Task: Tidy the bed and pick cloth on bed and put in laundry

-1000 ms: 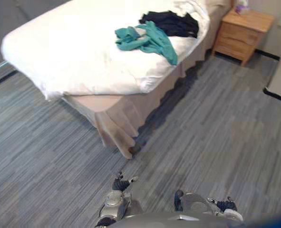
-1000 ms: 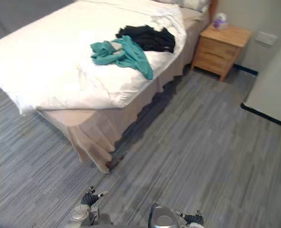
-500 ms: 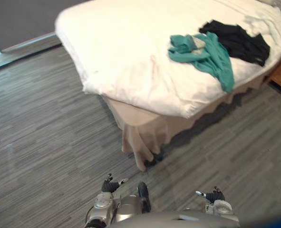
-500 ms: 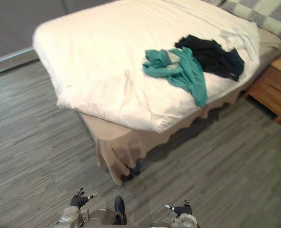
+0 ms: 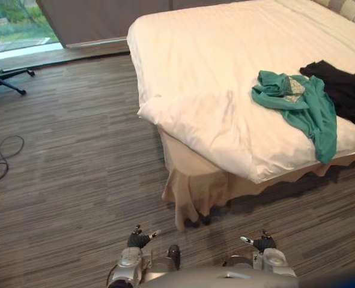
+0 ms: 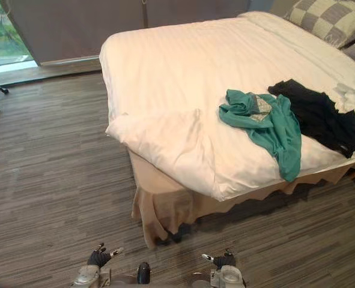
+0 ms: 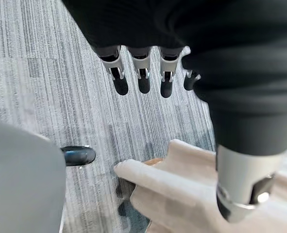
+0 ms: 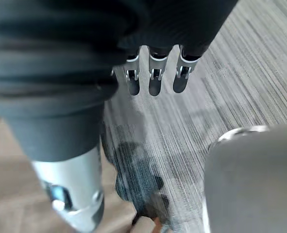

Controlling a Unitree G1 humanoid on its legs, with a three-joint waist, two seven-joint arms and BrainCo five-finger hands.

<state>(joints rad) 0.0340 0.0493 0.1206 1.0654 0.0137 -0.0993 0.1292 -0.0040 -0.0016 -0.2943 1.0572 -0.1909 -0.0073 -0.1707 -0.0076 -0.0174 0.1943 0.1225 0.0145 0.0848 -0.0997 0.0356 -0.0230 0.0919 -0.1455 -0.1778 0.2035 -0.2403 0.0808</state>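
A bed [image 6: 165, 72] with a white duvet stands ahead of me, one corner of it nearest. On its right part lies a crumpled teal garment [image 6: 270, 123], and a black garment [image 6: 318, 114] lies just beyond it, touching it. My left hand [image 5: 138, 239] and right hand [image 5: 262, 242] hang low near the floor in front of the bed's corner, far from the clothes. Both hold nothing. In the left wrist view the fingers [image 7: 142, 77] hang straight over the carpet beside the beige bed skirt [image 7: 182, 189]. The right hand's fingers [image 8: 153, 77] are straight too.
Grey striped carpet [image 5: 69, 180] spreads to the left of the bed. A beige bed skirt [image 6: 165, 207] hangs at the near corner. Checked pillows [image 6: 327, 21] lie at the bed's head. An office chair's base [image 5: 3, 75] and a window stand at the far left.
The camera has swung left: the bed now sits further right in view, the nightstand has gone out of sight and the window and chair have come in. Both hands stay low and empty.
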